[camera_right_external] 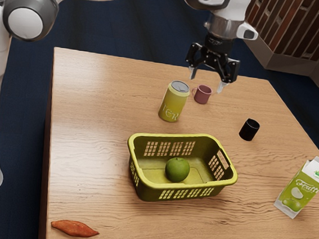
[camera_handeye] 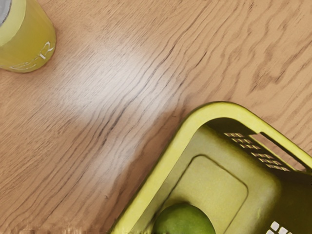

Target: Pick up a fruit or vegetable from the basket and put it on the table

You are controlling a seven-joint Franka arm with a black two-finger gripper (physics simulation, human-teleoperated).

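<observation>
Since its fingers stand wide with nothing between them, the gripper (camera_right_external: 207,80) seems ready for the green apple (camera_right_external: 177,170), probably kept from rolling by the basket (camera_right_external: 172,136).

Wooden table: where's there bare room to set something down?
There's bare wood between the basket and the juice carton, and a larger patch at the exterior view's left of the basket. Crowding: the can and mug stand close together.

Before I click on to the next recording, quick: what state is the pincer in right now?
Pincer: open, its two fingers apart with nothing held between them.
</observation>
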